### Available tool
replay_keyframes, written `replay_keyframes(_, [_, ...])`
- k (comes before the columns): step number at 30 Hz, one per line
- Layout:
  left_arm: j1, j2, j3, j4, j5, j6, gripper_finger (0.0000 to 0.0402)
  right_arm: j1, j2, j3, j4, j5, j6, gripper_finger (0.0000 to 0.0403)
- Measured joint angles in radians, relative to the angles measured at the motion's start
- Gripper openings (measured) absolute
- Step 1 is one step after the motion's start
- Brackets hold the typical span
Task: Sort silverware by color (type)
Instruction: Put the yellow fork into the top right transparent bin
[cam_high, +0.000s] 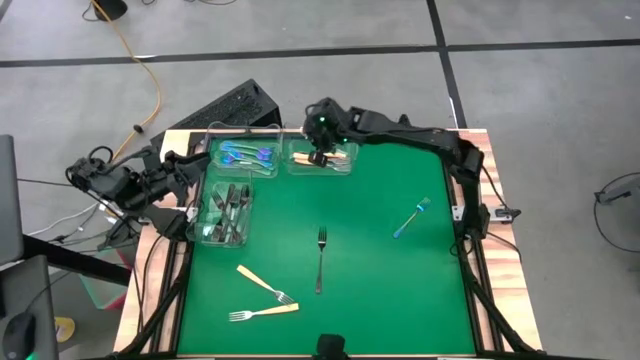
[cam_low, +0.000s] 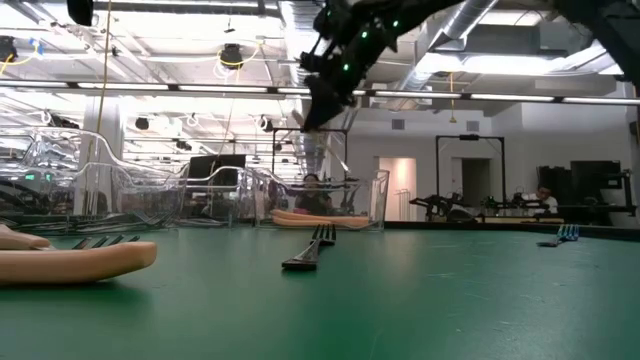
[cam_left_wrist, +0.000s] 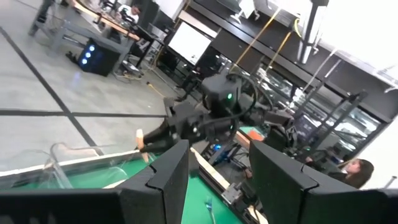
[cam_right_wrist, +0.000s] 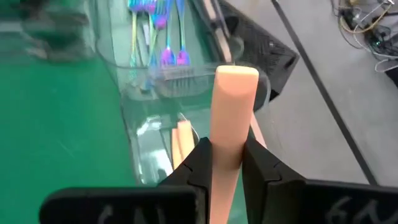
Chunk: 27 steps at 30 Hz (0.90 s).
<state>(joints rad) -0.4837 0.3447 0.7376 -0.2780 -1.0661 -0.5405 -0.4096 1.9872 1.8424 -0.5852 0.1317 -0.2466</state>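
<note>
The right hand (cam_right_wrist: 225, 163) squeezed a tan fork (cam_right_wrist: 231, 106), pointing ahead, with the tan bin (cam_high: 322, 166) right under it.

Grey concrete floor (cam_high: 560, 110) crossed by dark seams. Orange cable (cam_high: 135, 50) trailing beyond the worktop's far left corner. Bright ceiling strip lights (cam_low: 200, 88) overhead.

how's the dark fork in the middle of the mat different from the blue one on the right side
The dark fork is grey-black, while the blue fork is shiny blue. The dark fork lies straight along the green mat with its tines toward the bins; the blue fork lies slanted. The dark fork sits mid-mat; the blue fork sits nearer the right arm's side. Both lie flat, loose and unsorted.
</note>
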Motion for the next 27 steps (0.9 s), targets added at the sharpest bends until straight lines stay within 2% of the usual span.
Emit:
replay_keyframes(6, [0.0, 0.0, 0.0, -0.004, -0.022, -0.004, 0.0153, -0.028, 0.072, 0.002, 0.007, -0.024, -0.037, 0.0069])
replay_keyframes(14, [0.0, 0.0, 0.0, -0.017, -0.022, -0.004, 0.0153, -0.059, 0.131, 0.002, 0.0, -0.085, 0.018, 0.0089])
replay_keyframes(18, [0.0, 0.0, 0.0, -0.027, -0.033, -0.031, 0.0153, -0.059, 0.129, 0.002, 0.005, -0.087, 0.011, 0.0122])
replay_keyframes(27, [0.0, 0.0, 0.0, -0.027, -0.046, -0.031, 0.0153, -0.064, 0.127, 0.007, -0.006, -0.11, 0.044, 0.0228])
